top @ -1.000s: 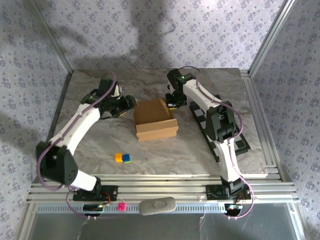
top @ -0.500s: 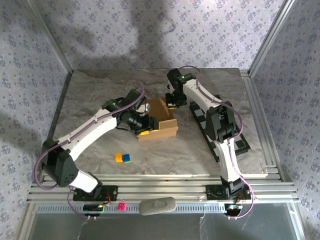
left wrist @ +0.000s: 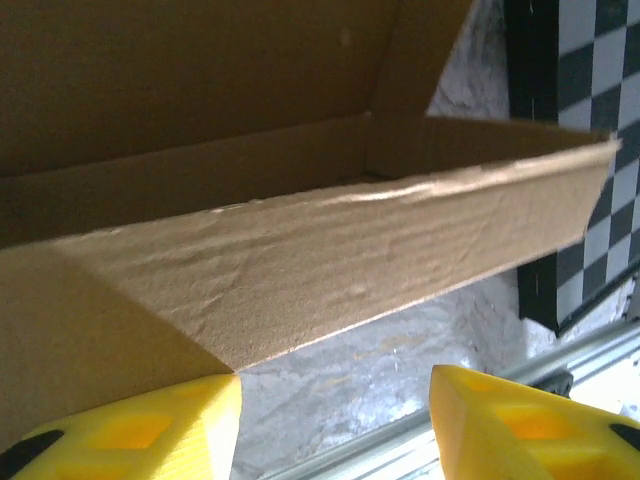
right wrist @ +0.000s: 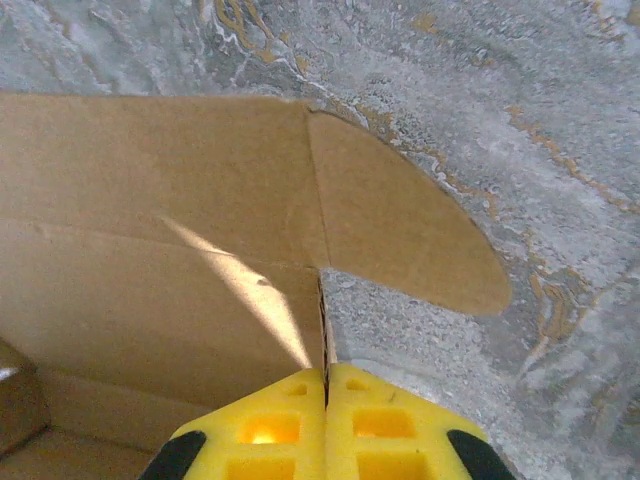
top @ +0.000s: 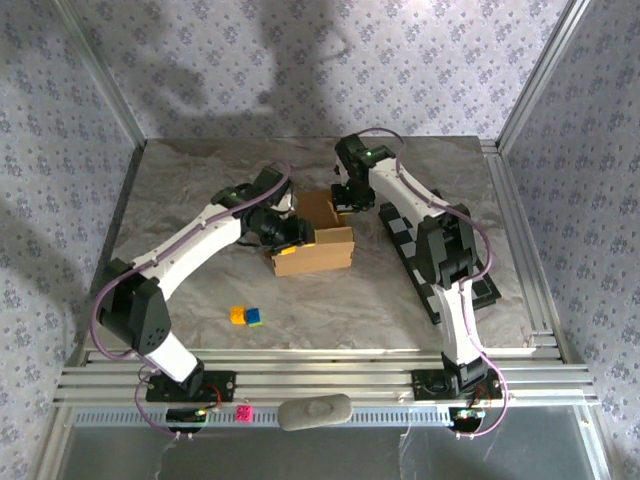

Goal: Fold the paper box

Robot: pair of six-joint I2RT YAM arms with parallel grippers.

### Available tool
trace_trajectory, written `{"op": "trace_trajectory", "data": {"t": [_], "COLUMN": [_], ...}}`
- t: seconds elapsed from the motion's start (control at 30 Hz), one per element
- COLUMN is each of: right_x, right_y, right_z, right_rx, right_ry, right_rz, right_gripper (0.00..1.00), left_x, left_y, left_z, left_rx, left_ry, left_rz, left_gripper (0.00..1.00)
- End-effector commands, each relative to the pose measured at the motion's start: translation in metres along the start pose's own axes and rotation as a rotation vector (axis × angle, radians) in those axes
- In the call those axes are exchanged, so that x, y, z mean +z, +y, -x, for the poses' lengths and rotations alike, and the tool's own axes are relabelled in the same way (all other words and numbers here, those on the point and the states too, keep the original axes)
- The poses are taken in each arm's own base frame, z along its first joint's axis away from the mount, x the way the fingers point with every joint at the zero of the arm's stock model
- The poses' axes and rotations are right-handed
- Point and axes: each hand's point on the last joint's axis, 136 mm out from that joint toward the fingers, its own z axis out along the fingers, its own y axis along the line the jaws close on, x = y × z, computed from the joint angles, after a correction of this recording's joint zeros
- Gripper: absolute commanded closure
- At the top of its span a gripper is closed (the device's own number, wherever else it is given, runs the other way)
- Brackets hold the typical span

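Grey marbled table [top: 190, 190], shallow tan corrugated paper box [top: 315, 262], rounded side flap [right wrist: 400, 240]

yellow block [top: 237, 315] beside blue block [top: 254, 318] | checkerboard [top: 404, 240] at right | marbled table [top: 190, 180] | pink piece [top: 242, 412] on near rail

Top view bright and even, with broad soft shadows on the back wall [top: 300, 60] and the far edge of the table [top: 190, 165]. Wrist views very close, soft focus. Sunlit streak inside the paper box [right wrist: 150, 200]; sheen on its rim in the left wrist view.
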Motion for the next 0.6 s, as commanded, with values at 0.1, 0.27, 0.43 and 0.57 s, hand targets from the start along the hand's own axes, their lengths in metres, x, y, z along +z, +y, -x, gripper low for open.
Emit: {"op": "trace_trajectory", "data": {"t": [0.1,0.27,0.43,0.57], "right_x": [-0.041,-0.042,-0.05,-0.057], "right_y": [0.023,0.016,0.014,0.018], "right_z": [-0.018,-0.022,-0.006,0.016], "right_rx": [-0.06,-0.075,-0.128,-0.186], "right_ry": [-0.049,-0.104,-0.214,-0.305], "right_rz": [0.048,0.033,0.017,0.022], "right_gripper": [1.0,1.0,1.0,1.0], "left_x": [0.015,-0.034,-0.103,-0.131], "left_y": [0.013,-0.006,-0.001,0.042], "left_z": [0.029,0.045,0.059,0.077], "left_rx": [-0.001,0.021,0.017,-0.041], "left_ry": [-0.057,-0.189,-0.341,-0.402], "left_rz": [0.066,0.03,-0.005,0.036], "left_gripper": [0.47,0.35,0.3,0.3]}}
